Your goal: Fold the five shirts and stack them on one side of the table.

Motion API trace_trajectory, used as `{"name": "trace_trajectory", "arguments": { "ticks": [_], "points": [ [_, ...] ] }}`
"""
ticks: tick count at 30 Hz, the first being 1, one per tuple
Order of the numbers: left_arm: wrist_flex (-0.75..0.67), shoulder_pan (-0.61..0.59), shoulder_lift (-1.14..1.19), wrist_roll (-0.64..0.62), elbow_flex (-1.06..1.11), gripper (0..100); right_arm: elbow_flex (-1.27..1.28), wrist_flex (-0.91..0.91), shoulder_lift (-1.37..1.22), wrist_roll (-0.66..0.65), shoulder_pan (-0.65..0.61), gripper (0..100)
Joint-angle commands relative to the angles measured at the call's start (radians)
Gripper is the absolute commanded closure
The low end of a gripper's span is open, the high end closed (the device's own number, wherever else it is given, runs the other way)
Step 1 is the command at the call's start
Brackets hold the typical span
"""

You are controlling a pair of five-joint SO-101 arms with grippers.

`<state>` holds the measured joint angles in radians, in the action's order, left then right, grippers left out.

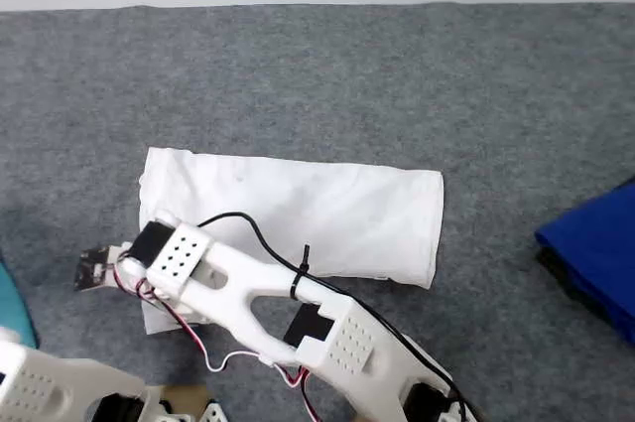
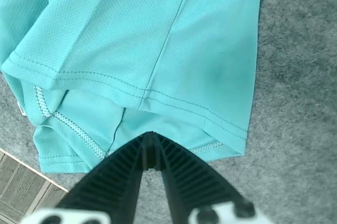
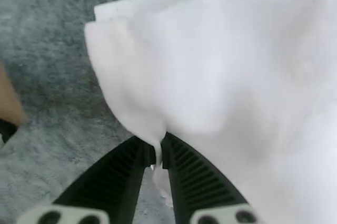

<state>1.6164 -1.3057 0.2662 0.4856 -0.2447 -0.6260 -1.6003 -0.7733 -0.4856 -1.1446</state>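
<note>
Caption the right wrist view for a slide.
Right gripper shut on the edge of the white shirt, grey table beside it.

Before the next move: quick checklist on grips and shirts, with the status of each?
1. Right end effector gripping white shirt: ok, cloth pinched between its jaws.
2. Left end effector gripping teal shirt: cannot tell; jaws shut at the hem.
3. White shirt fully folded: not ok, it lies as a long strip on the table.
4. Blue shirt apart from white shirt: ok.
5. Shirts stacked on one side: not ok, teal and blue lie at opposite table edges.
</note>
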Motion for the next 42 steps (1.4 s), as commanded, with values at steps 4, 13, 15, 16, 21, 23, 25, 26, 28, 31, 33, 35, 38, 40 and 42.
{"name": "trace_trajectory", "arguments": {
  "ticks": [4,13,15,16,21,23,25,26,28,31,33,35,38,40,42],
  "points": [
    [-0.006,0.0,-0.063,0.015,-0.004,100,-0.149,-0.041,0.021,-0.061,0.082,98.7],
    [-0.012,0.003,-0.057,0.015,-0.004,100,-0.163,-0.007,0.019,-0.083,0.223,98.7],
    [-0.012,0.005,-0.055,0.015,-0.004,100,-0.163,0.015,0.019,-0.089,0.254,98.7],
    [-0.012,0.005,-0.055,0.015,-0.004,100,-0.163,0.024,0.019,-0.103,0.266,98.7],
    [-0.012,0.005,-0.055,0.015,-0.004,100,-0.163,0.084,0.019,-0.144,0.311,98.7],
    [-0.012,0.005,-0.055,0.015,-0.002,100,-0.163,0.11,0.018,-0.155,0.321,98.7],
    [-0.012,0.005,-0.054,0.015,-0.002,100,-0.163,0.131,0.016,-0.167,0.331,98.7],
    [-0.012,0.005,-0.054,0.015,-0.002,100,-0.163,0.142,0.016,-0.17,0.335,98.7],
    [-0.011,0.005,-0.054,0.015,-0.002,100,-0.163,0.162,0.002,-0.183,0.346,98.7],
    [-0.008,0.005,-0.054,0.014,-0.002,100,-0.164,0.17,-0.036,-0.19,0.355,98.7],
    [-0.006,0.005,-0.054,0.014,-0.002,100,-0.164,0.17,-0.061,-0.192,0.36,98.7],
    [-0.006,0.003,-0.054,0.014,0.001,100,-0.164,0.17,-0.076,-0.192,0.364,98.7],
    [-0.006,0.003,-0.055,0.014,0.024,100,-0.164,0.182,-0.085,-0.19,0.378,98.7],
    [-0.011,0.002,-0.055,0.014,0.042,100,-0.173,0.189,-0.084,-0.189,0.394,98.5],
    [-0.012,-0.002,-0.057,0.014,0.053,100,-0.207,0.173,-0.091,-0.187,0.4,97.6]
  ]
}}
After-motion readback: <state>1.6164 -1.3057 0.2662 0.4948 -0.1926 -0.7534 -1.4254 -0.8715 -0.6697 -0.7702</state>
